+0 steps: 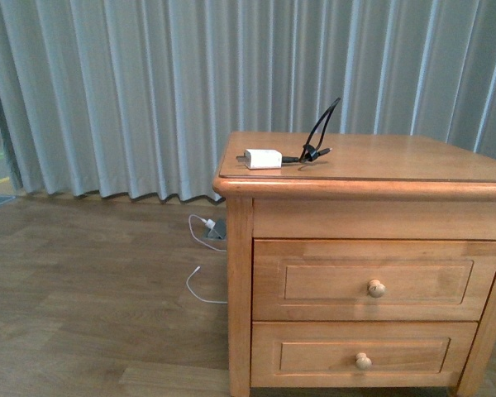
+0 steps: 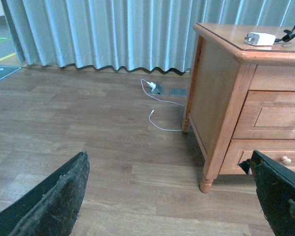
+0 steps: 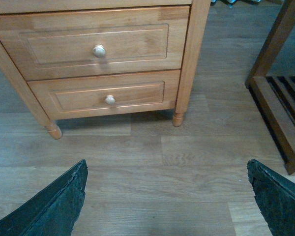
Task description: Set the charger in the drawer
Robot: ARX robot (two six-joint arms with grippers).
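Note:
The charger point(image 1: 263, 158), a white plug block with a black looped cable point(image 1: 320, 131), lies on top of the wooden nightstand point(image 1: 397, 157) near its left front corner. It also shows in the left wrist view point(image 2: 260, 38). The upper drawer point(image 1: 376, 279) is shut, with a round knob point(image 1: 376, 288); it also shows in the right wrist view point(image 3: 99, 40). My left gripper point(image 2: 172, 196) is open and empty over the floor, left of the nightstand. My right gripper point(image 3: 167, 196) is open and empty over the floor in front of the drawers. Neither arm shows in the front view.
The lower drawer point(image 1: 363, 356) is shut. A white-cabled charger point(image 1: 205, 240) lies on the floor behind the nightstand by the grey curtain point(image 1: 149, 91). A slatted wooden frame point(image 3: 278, 98) stands to the nightstand's right.

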